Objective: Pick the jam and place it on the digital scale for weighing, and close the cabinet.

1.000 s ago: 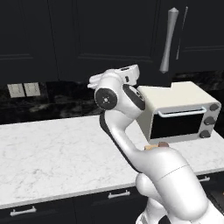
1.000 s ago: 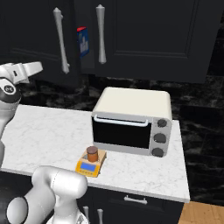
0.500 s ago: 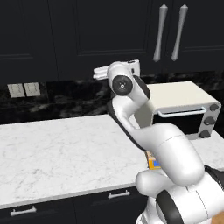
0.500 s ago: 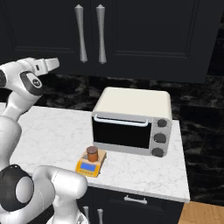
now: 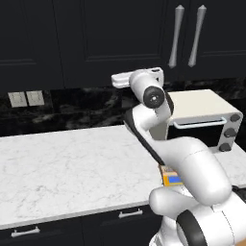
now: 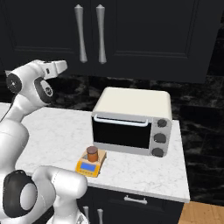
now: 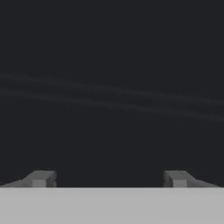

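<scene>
On my far left in the left base view, two wall outlets point(image 5: 26, 98) sit on the dark backsplash above the white marble worktop point(image 5: 67, 168). Moving right, my arm rises and folds toward the black cabinet point(image 5: 120, 38), whose doors are shut, the paired silver handles point(image 6: 89, 33) side by side in the right base view. My hand point(image 7: 108, 179) points at a flat dark surface; I see both fingertips point(image 7: 41, 178) set wide apart with nothing between them, so it is released and empty. In the right base view the hand's white end shows up near the cabinet's lower edge, left of the handles.

Further right and lower, the digital scale point(image 6: 91, 163) lies on the worktop near its front edge, just in front of the toaster oven's point(image 6: 131, 122) left corner. The jam point(image 6: 92, 153) stands upright on the scale's platform, well apart from my hand. In the left base view my arm covers most of the scale, leaving a corner of it. The toaster oven stands at the right end of the worktop, its three knobs down its right side.
</scene>
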